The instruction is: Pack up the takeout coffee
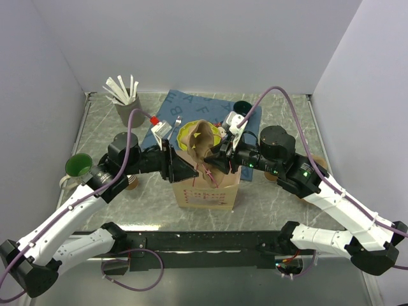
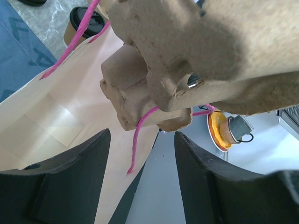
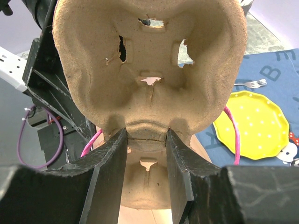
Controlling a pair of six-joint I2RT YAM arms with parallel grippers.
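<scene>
One paper bag (image 1: 205,191), one pulp carrier (image 3: 149,70), one yellow plate (image 3: 254,123), one fork (image 3: 250,84), apparently one lidded coffee cup (image 2: 86,21).

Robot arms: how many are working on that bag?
2. The left arm reaches in from the left, the left gripper open at the paper bag's rim; the right arm comes from the right, the right gripper clamping a pulp cup carrier over the bag.

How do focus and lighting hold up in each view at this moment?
Top external: even light, sharp throughout. Left wrist: the pulp carrier looms close and soft, partly shaded. Right wrist: the carrier fills the frame, sharp; the right pincer clamping it reads nearly black.
</scene>
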